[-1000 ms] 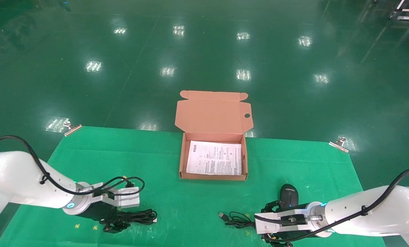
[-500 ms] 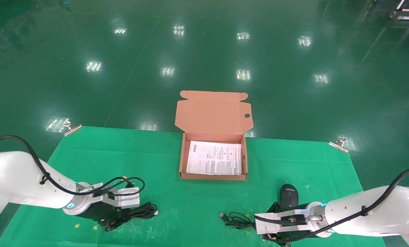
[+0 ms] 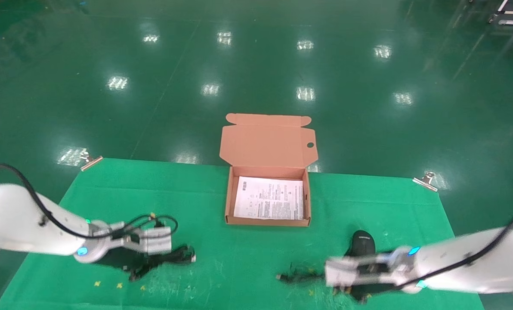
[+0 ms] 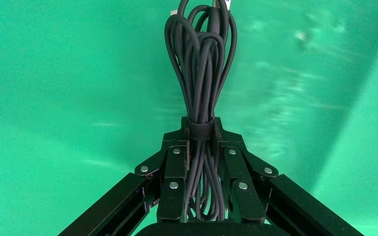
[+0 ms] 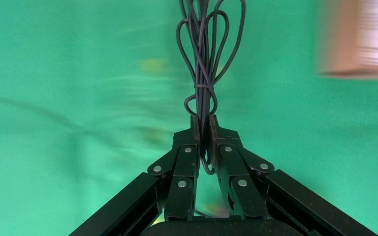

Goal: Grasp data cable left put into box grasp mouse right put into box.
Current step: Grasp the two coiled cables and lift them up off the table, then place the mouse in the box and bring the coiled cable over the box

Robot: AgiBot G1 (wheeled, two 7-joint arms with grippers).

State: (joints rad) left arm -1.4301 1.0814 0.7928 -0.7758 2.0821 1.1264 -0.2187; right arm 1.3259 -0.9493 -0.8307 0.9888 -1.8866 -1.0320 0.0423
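My left gripper [image 4: 200,129] squeezed the data cable [image 4: 200,64]; my right gripper [image 5: 203,129] pinched the mouse [image 3: 363,243] cord. I should lift slowly toward the box [image 3: 228,202] at 12 o'clock.

one box [image 3: 227,202], one mouse [image 3: 363,243] (two tools)

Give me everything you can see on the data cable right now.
The data cable is thin, black and rubbery-looking, coiled into a long narrow bundle of loops cinched by a dark band. The left gripper has its jaws shut on it at the band. In the head view it lies low over the green mat, left of the box.
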